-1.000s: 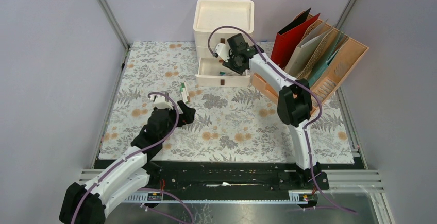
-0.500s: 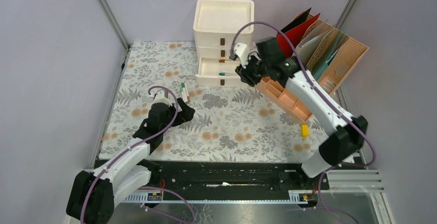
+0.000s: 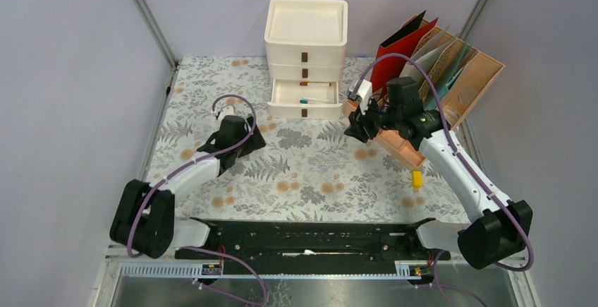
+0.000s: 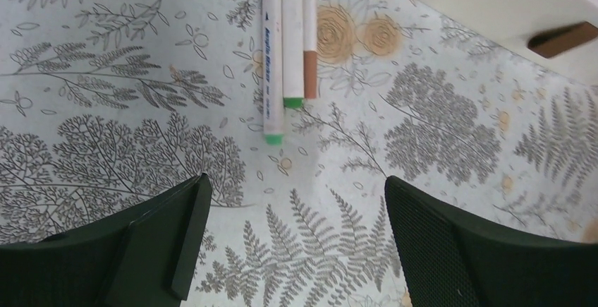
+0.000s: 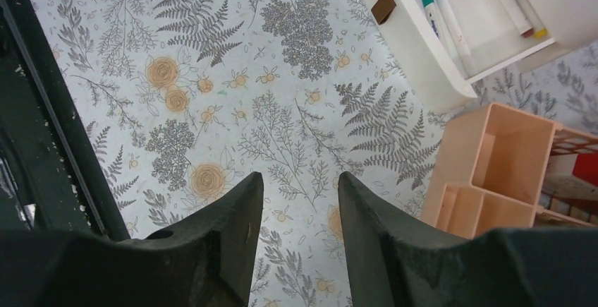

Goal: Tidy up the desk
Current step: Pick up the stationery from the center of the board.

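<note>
Top view: since a second ago, right gripper (image 3: 355,125) has swung out of the open drawer (image 3: 304,99) toward the peach organiser (image 3: 395,141); left gripper (image 3: 243,137) has crept forward; desk (image 3: 317,173) mid-cloth looks free for travel; yellow piece (image 3: 417,178) loose near the right rail.
Left wrist: jaws wide, empty, just short of loose pens (image 4: 272,60).
Right wrist: jaws part-spread, empty; markers (image 5: 441,14) already in the drawer.

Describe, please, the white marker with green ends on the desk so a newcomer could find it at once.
Start at the cream plastic three-drawer chest at the back of the fern-printed desk. Beside its open bottom drawer, pens lie side by side ahead of the left hand. Take the white marker with green ends and lettering on its barrel; a neighbour ends in brown.
</note>
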Robot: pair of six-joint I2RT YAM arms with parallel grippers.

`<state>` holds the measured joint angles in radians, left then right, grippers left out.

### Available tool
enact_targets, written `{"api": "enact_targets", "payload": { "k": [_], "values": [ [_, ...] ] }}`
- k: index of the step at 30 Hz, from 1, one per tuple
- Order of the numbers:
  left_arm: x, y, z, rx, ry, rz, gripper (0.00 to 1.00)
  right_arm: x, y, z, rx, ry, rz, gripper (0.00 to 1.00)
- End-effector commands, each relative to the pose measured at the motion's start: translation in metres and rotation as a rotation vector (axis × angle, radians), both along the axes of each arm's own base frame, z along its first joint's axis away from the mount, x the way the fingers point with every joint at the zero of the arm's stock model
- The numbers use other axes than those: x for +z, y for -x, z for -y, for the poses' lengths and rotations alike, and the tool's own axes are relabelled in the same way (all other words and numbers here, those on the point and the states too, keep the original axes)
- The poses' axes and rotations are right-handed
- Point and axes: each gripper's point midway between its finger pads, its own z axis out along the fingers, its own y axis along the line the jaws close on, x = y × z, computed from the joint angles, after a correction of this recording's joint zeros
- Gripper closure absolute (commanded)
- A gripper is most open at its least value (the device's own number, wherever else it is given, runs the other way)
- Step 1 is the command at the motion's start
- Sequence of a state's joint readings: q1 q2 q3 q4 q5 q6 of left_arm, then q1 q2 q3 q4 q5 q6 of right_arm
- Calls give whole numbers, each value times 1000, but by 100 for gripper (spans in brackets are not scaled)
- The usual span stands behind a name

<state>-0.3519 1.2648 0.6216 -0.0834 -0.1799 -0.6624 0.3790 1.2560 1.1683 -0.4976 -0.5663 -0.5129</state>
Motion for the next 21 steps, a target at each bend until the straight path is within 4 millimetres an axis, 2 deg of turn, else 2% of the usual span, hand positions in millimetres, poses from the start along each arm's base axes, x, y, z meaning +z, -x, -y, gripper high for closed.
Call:
{"api": "enact_targets", "payload": {
  "k": [1, 3, 9, 10, 17, 21],
  "values": [
    [12, -29, -13, 71, -85, 17, 3, 18, 1, 0, 21, -135, 9, 50],
    [8, -36, -18, 97, -115, 1, 5, 16, 2, 3, 19, -154, -1, 50],
    [-10, -54, -28, 131, -166, -56, 39, 8, 7, 2, 38, -168, -17, 51],
    [-13, -57, -30, 137, -173, -63, 42, 7, 8, 2, 42, -170, -20, 51],
    [-24, -76, -37, 132, -183, -99, 55, 0, 11, 0, 63, -178, -44, 52],
    [-28, -85, -36, 115, -179, -117, 57, -3, 13, -1, 73, -182, -56, 52]
  ]
}}
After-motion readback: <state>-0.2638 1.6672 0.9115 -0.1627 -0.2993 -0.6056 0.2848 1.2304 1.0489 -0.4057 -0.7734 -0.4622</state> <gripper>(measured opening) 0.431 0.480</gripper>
